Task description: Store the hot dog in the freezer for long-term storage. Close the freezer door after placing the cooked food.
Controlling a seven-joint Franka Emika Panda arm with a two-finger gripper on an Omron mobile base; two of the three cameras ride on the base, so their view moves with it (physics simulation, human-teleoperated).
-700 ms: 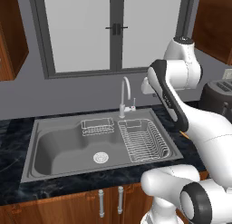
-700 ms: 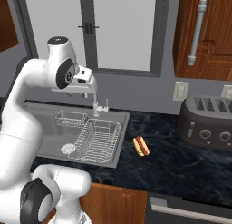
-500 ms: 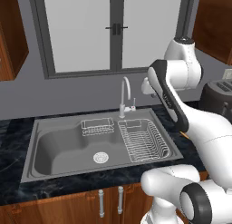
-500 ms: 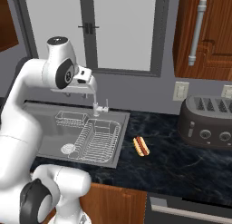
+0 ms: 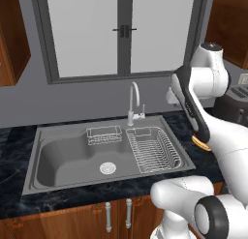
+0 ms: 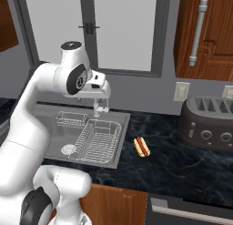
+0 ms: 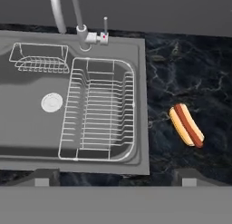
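On a black marbled countertop (image 6: 182,169) below a tall grey-framed window (image 6: 120,33), a grey sink (image 5: 63,158) sits at left with a small wire basket (image 5: 103,135) and a wire dish rack (image 5: 152,148) inside, a curved faucet (image 5: 133,101) behind them. Right of the sink, the hot dog (image 6: 142,146) lies alone on the stone, just beside the basin's edge and well apart from a dark toaster (image 6: 207,123) at far right; the left base view shows one long side of it beside the arm. Brown wooden cabinets (image 6: 207,35) flank the window. From above, the gripper (image 7: 116,177) holds nothing, its dark fingertips (image 7: 45,177) spread wide, partly cut off by the frame's lower edge.
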